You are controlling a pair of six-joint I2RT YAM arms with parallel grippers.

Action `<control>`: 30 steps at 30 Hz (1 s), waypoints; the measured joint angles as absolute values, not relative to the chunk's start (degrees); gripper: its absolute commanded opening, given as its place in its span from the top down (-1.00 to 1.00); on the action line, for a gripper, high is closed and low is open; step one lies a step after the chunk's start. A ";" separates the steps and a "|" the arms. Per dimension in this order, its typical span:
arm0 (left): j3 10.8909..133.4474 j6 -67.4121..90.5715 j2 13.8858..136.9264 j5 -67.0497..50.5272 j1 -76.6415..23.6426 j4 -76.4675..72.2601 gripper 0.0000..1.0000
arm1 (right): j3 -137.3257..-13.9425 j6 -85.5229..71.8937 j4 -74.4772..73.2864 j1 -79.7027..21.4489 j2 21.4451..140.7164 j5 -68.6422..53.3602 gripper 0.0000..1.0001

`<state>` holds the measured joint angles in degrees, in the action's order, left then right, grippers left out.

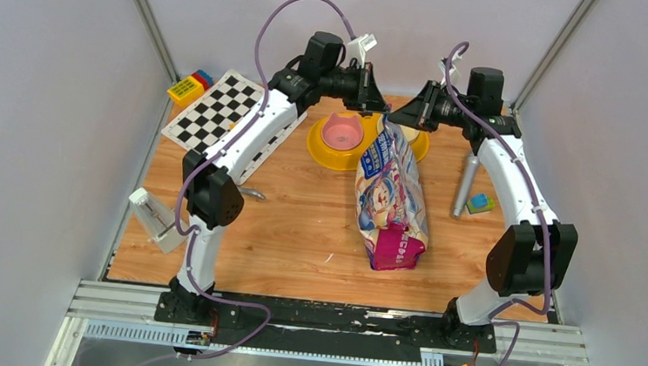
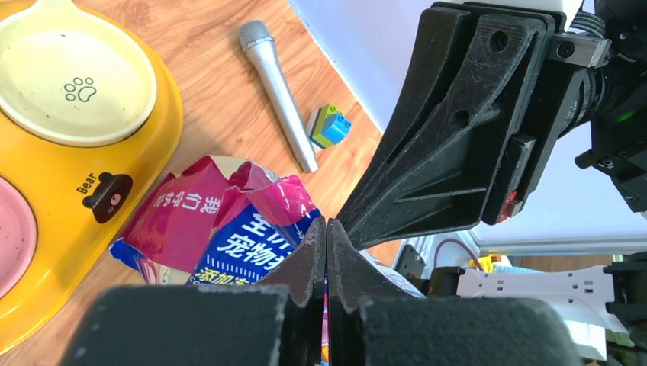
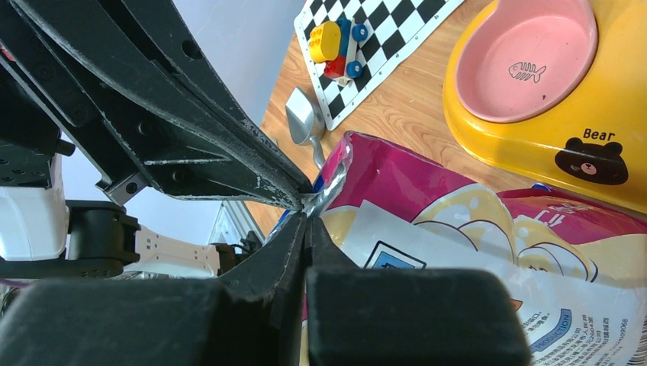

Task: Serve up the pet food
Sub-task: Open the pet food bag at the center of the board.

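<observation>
Left wrist view puts the left gripper (image 2: 326, 235) at the bottom of the picture, its two black fingers pressed together on the top edge of the glossy blue-and-pink bag printed with a cartoon cat (image 2: 229, 229). The right gripper (image 3: 307, 227) is likewise closed on that same crumpled edge, tip to tip with the left one, so both arms pinch the bag's mouth at nearly one spot. We see no pet food in any view and judge it to be inside the bag, which stretches from the pinch down across the wooden table (image 1: 299, 233). The mouth is too crumpled for us to say whether it is sealed or already torn. Just beside the pinch sits the yellow plastic double-bowl feeder (image 1: 318, 152), and both its pink and cream bowls are bare. A silver microphone (image 2: 278, 91) and a small green-and-blue toy block (image 2: 329, 126) lie further off. The danger we see is in pulling the mouth apart. With so thin a hold, one side could slip free, or the film could give suddenly and throw kibble over the table rather than into a bowl. The fingertips are crowded enough to knock each other.
</observation>
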<state>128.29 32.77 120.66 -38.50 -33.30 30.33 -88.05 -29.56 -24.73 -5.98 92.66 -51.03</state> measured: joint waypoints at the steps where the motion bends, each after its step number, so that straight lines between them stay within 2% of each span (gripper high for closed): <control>1: 128.29 32.77 120.66 -38.50 -33.30 30.41 1.00 | -88.16 -29.56 -24.67 -5.98 92.86 -51.13 0.83; 4: 128.29 32.75 120.66 -38.50 -33.30 30.44 1.00 | -88.20 -29.71 -24.60 -5.98 92.97 -51.20 0.69; 7: 128.29 32.75 120.66 -38.52 -33.34 30.41 1.00 | -88.23 -29.87 -24.56 -6.00 92.99 -51.37 0.69; 12: 128.29 32.71 120.66 -38.46 -33.39 30.52 1.00 | -88.23 -31.09 -23.55 -6.07 93.84 -53.56 1.00; 19: 128.29 32.64 120.66 -38.02 -33.34 30.89 1.00 | -88.27 -31.35 -23.20 -6.09 94.30 -53.76 1.00; 23: 128.33 32.05 120.66 -37.15 -33.34 30.94 1.00 | -90.35 -27.62 -27.22 -6.96 94.19 -48.34 1.00; 30: 128.42 31.53 119.85 -36.86 -33.74 32.05 1.00 | -93.86 -18.09 -30.74 -11.64 90.85 -31.48 1.00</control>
